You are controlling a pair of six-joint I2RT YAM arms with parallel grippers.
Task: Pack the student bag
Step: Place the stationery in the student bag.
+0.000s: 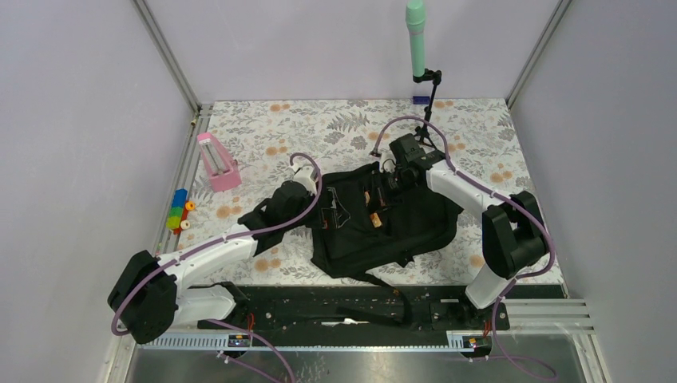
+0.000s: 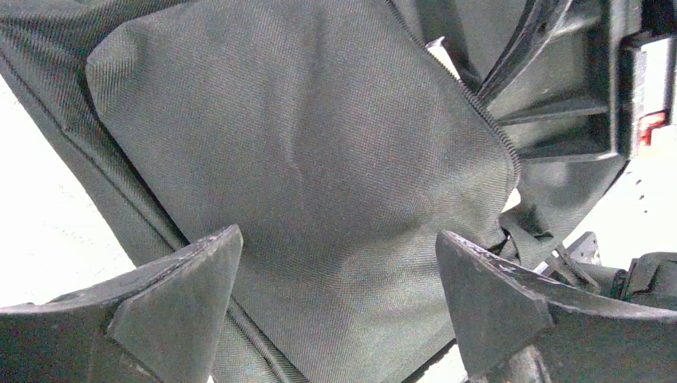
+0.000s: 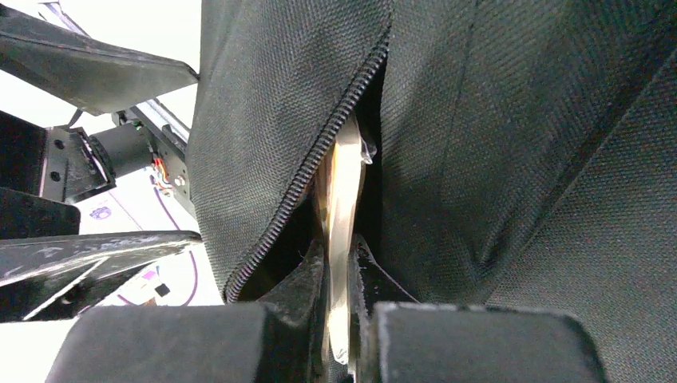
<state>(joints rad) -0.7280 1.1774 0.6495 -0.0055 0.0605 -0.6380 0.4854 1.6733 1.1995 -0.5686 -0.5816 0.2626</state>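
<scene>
The student bag [image 1: 399, 231] lies in the middle of the table, a black fabric backpack with its zip open. My right gripper [image 1: 389, 182] is over the middle of the bag. In the right wrist view it [image 3: 339, 263] is shut on a thin cream flat thing [image 3: 343, 175], seen edge-on, which reaches into the gap beside the zip teeth [image 3: 319, 152] of the bag [image 3: 519, 159]. My left gripper [image 1: 318, 209] is at the bag's left edge. It [image 2: 339, 271] stands open over a flap of the bag [image 2: 319, 144], with nothing pinched between its fingers [image 2: 176, 295].
A pink holder [image 1: 217, 163] and coloured blocks [image 1: 180, 211] sit at the table's left. A green cylinder [image 1: 416, 40] on a black stand [image 1: 431, 104] rises at the back. A bag strap [image 1: 383, 287] trails over the near edge towards the arm bases.
</scene>
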